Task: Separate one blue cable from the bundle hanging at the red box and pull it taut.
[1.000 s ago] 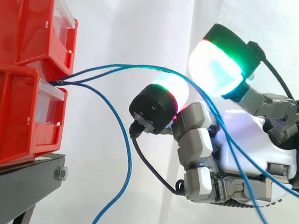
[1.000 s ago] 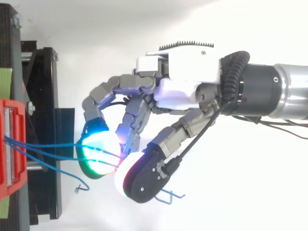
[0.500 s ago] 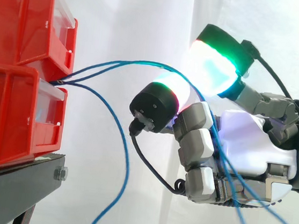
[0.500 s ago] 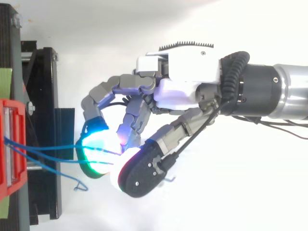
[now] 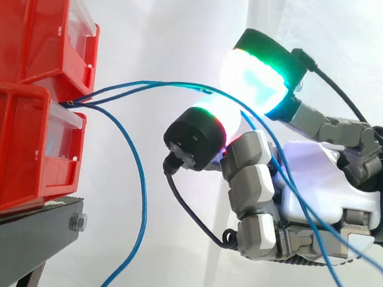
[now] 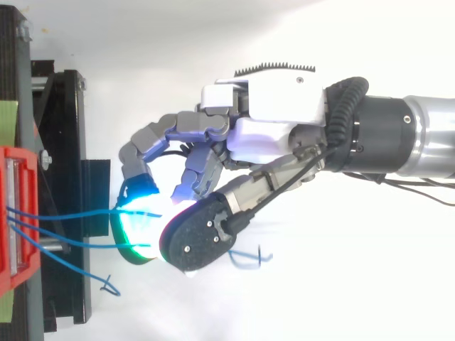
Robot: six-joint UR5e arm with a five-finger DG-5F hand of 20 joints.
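Two red bins point(image 5: 13, 130) are sitting stacked on the black stand point(image 5: 7, 240) at the 9 o'clock side of the side view, in front of a white curtain point(image 5: 171, 16). From between the bins, at their 3 o'clock face, blue cables point(image 5: 125, 89) are coming out. A slack strand point(image 5: 146, 204) is bending away from them and hanging down toward 6 o'clock. The other two are arching on toward 3 o'clock, meeting the robot hand point(image 5: 352, 193) and sloping down across it toward 4 o'clock. The robot hand is reaching in from 3 o'clock, level with the seam between the bins; I cannot tell whether it is gripping the cables or only touching them
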